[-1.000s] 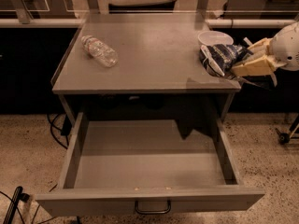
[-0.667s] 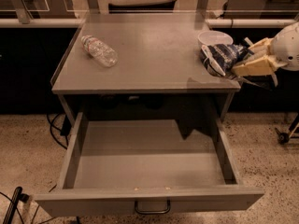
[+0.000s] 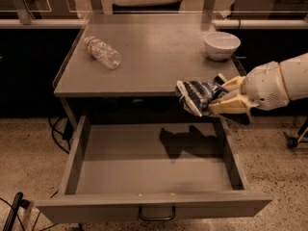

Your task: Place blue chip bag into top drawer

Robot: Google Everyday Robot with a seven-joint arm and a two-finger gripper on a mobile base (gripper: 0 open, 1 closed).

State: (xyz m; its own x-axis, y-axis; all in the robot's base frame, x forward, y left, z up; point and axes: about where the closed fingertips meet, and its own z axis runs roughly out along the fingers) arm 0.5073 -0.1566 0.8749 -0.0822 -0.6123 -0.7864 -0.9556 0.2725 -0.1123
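Camera view looks down on a grey table point(image 3: 154, 47) with a smooth, matte metal top. At its left lies a clear plastic water bottle point(image 3: 102, 52) on its side, ribbed and crinkled.

Below the tabletop the top drawer point(image 3: 144, 177) stands pulled out wide. It is a shallow grey metal tray with straight walls, a flat front and a dark loop handle point(image 3: 157, 214). Nothing sizeable lies on its floor.

Right of centre, the blue chip bag point(image 3: 196, 95) hangs in the air just off the table's front edge, above the back right part of the drawer. Its shadow point(image 3: 190, 141) falls on the drawer floor. The bag is dark blue glossy foil with white print, wrinkled and puffy. It looks very light, soft and slippery, with brittle contents, so a gentle pinch on the crimped end seam should suit it best.

Behind it, near the table's right edge, sits a round white bowl point(image 3: 222, 44), smooth and hard.

At the right, the gripper point(image 3: 219, 97) has its two cream fingers closed on the bag's right end. The rounded white arm point(image 3: 279, 83) reaches in from the right edge.
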